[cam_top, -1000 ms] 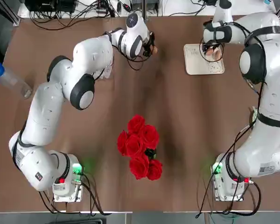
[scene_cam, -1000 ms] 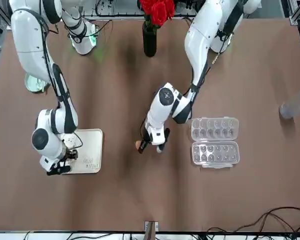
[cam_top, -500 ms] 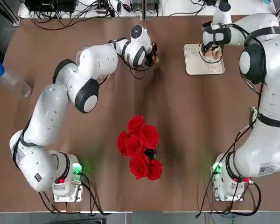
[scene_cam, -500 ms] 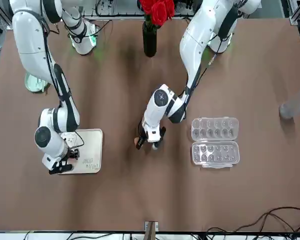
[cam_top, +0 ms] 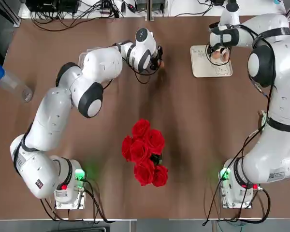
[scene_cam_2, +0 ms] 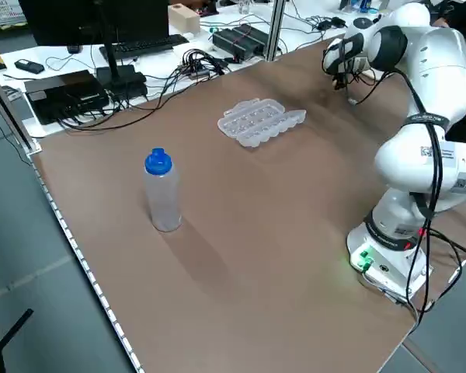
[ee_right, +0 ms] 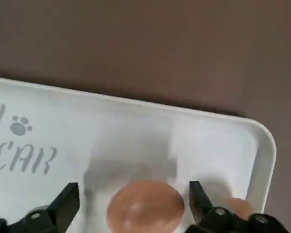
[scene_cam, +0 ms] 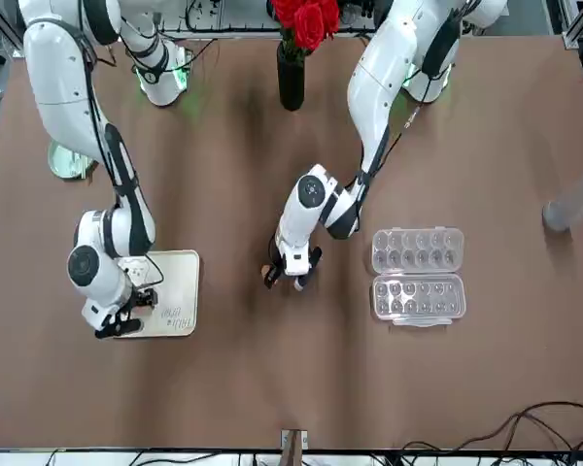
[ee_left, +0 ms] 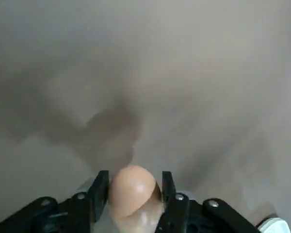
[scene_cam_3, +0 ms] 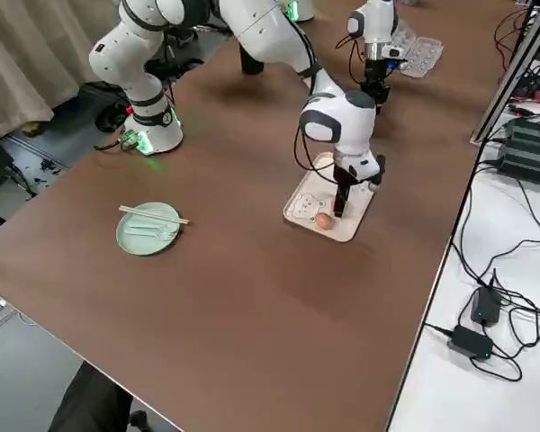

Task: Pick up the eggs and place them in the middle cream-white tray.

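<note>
Brown table point(scene_cam_2: 241, 272), grey floor point(scene_cam_2: 31, 233); left gripper point(ee_left: 135, 174) above table, right gripper point(ee_right: 135, 183) above tray point(scene_cam: 185, 277).

two brown-orange eggs point(ee_right: 145, 208) in the cream-white tray point(ee_right: 131, 131), gripper point(ee_right: 135, 194) open

Left arm point(cam_top: 52, 115): reaches from the near edge of the worktop point(cam_top: 203, 125), elbow bent, forearm angling inward toward the far edge. Left hand point(ee_left: 135, 177) above the worktop, between its middle and far edge; two fingers closed in a grip, slight gap between them. Right arm point(cam_top: 275, 104): extends from the near edge along the right side, folding inward. Right hand point(ee_right: 135, 189) low, nearer the right edge than the left hand, fingers spread wide, pointing down.
</note>
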Robot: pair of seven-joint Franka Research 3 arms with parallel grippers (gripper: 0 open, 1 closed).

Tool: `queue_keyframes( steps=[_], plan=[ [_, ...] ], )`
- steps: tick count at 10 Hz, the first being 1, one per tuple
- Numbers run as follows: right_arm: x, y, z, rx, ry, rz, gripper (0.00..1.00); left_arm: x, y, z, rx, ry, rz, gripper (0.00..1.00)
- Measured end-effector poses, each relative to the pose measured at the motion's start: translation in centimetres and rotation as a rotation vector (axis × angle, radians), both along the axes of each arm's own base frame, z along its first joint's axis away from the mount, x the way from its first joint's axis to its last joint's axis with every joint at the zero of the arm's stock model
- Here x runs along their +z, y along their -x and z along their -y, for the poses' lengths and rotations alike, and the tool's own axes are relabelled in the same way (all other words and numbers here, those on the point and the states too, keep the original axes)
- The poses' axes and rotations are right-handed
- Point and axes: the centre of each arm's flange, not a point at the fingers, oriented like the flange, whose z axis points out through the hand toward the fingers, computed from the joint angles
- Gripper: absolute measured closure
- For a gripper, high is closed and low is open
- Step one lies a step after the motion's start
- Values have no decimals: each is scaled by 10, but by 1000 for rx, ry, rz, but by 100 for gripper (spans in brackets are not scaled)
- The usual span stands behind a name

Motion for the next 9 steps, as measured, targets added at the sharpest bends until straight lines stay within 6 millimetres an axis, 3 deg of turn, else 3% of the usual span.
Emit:
queue_keyframes(
  steps=[1,3,4,6,7,9],
  plan=[
    [9,-2,-4,1,3,-26,0,1,0,1,-3,-1,3,37],
    [42,-12,-7,-8,10,-70,0,5,3,6,-18,-2,15,35],
    [64,-17,-8,-16,16,-113,0,12,3,8,-20,5,24,33],
    [127,-24,-24,-48,13,-209,0,42,-11,0,-19,-22,50,23],
    [148,-24,-52,-98,3,-211,0,68,-21,-9,-12,-44,49,15],
    [155,-16,-139,-270,3,-124,0,136,-45,-42,-19,-106,60,10]
  ],
)
